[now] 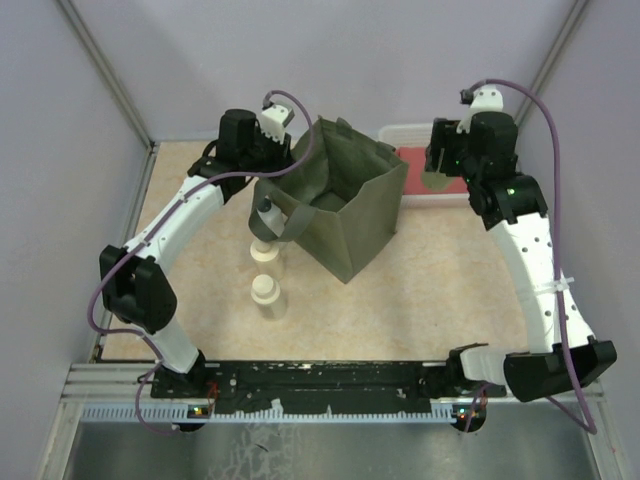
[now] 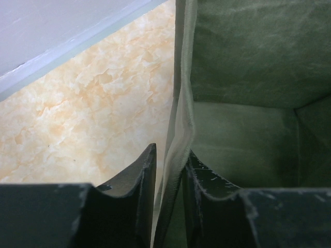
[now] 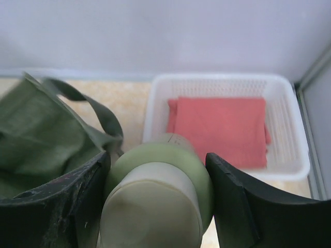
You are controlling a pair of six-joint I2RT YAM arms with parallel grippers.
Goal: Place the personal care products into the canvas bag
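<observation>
Gripping the pale yellowish cylinder (image 3: pixel 160 201) in the right gripper (image 3: pixel 158 160), fingers pressed against both flanks, end-on to the wrist camera and clear of the table (image 1: pixel 450 270): raised that way, judging by the task, for a drop into the canvas bag (image 1: pixel 350 215). Not yet over the mouth; hanging just to the bag's right, with the olive rim and a loop handle (image 3: pixel 101 113) at the left of the right wrist view. Pinching the bag's left rim with the left gripper (image 2: pixel 170 152), jaws drawn in on either face of the fabric wall, olive interior to one side and bare tabletop to the other; done, most likely, to keep a limp tote upright and its mouth spread for the drop. Leaving three bottles in a row on the table just left of the bag: the white bottle with grey cap (image 1: pixel 265 213) farthest back, right at the near handle (image 1: pixel 290 228), then the first clear cream-capped bottle (image 1: pixel 264 250), then the second clear cream-capped bottle (image 1: pixel 268 293) nearest the arm bases, all waiting their turn. Beyond the right gripper, close beside the bag's mouth: a white mesh basket (image 3: pixel 292 155) with a folded red cloth (image 3: pixel 220 126) lying in it, no part of the job. Next, probably: swing left over the opening before letting go, minding the handle and the soft rim.
</observation>
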